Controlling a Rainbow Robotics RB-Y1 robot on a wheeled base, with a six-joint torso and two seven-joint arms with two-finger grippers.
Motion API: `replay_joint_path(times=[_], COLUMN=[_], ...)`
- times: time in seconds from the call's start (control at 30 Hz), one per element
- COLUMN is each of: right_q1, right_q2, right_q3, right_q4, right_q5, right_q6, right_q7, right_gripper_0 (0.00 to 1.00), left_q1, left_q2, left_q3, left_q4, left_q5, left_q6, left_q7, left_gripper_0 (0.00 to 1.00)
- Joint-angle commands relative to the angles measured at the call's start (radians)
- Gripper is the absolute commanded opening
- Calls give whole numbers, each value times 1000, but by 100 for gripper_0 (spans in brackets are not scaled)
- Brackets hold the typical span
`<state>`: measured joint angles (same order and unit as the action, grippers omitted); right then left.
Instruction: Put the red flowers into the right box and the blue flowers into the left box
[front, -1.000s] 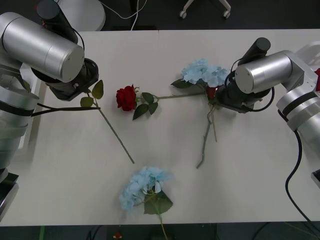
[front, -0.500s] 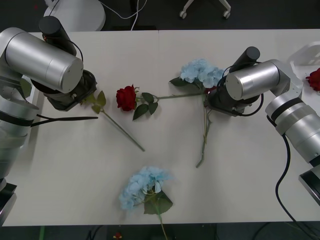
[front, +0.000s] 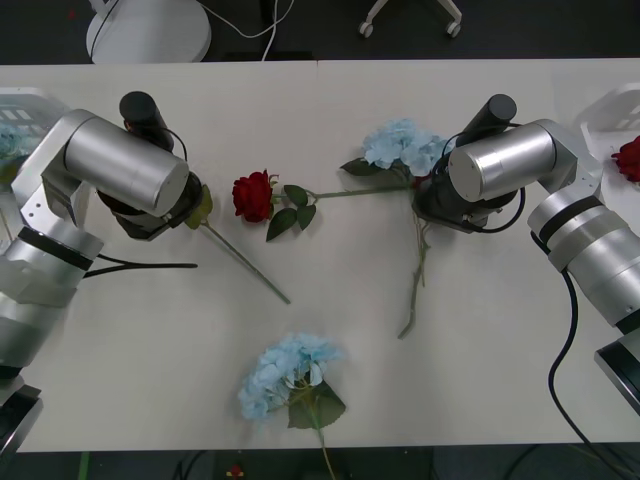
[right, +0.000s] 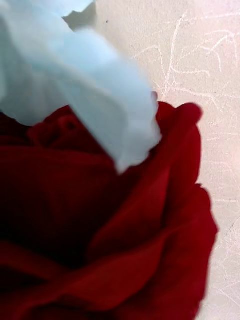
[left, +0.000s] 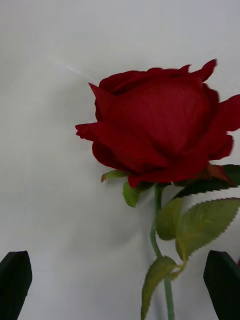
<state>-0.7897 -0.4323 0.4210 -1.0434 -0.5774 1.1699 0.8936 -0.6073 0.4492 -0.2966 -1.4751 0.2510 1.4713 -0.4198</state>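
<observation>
In the left wrist view my left gripper is open, its black fingertips either side of the stem of a red rose lying on the table. In the front view the left arm covers that gripper; a leafy stem sticks out from under it, next to another red rose. My right arm's wrist sits over a third red rose, pressed against a blue flower; this rose is right up against the right wrist camera. A second blue flower lies near the front edge.
The right box at the far right edge holds a red rose. The left box at the far left edge holds a blue flower. A black cable trails on the table beside the left arm.
The left arm has come down, uncovering the left box; the leafy stem turned with it. The right arm slid left onto the rose, whose stem shifted slightly.
</observation>
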Motion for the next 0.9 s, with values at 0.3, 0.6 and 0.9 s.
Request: replay_joint_path(times=[0.3, 0.6, 0.9], right_q1=[-39, -72, -71], right_q2=[-57, -186, -235], right_q3=[-4, -134, -150], right_q4=[-9, -10, 157], right_q5=[-16, -48, 44], right_q6=[-6, 48, -85], right_q7=[70, 341, 467], right_gripper_0=[0, 0, 0], left_q1=[-183, -201, -178], left_q2=[-83, -90, -90], left_q3=[-52, -82, -119], left_q4=[299, 386, 435], left_q5=[-35, -56, -73], left_q6=[-138, -201, -279], left_q7=[-54, -68, -62], left_gripper_0=[100, 84, 0])
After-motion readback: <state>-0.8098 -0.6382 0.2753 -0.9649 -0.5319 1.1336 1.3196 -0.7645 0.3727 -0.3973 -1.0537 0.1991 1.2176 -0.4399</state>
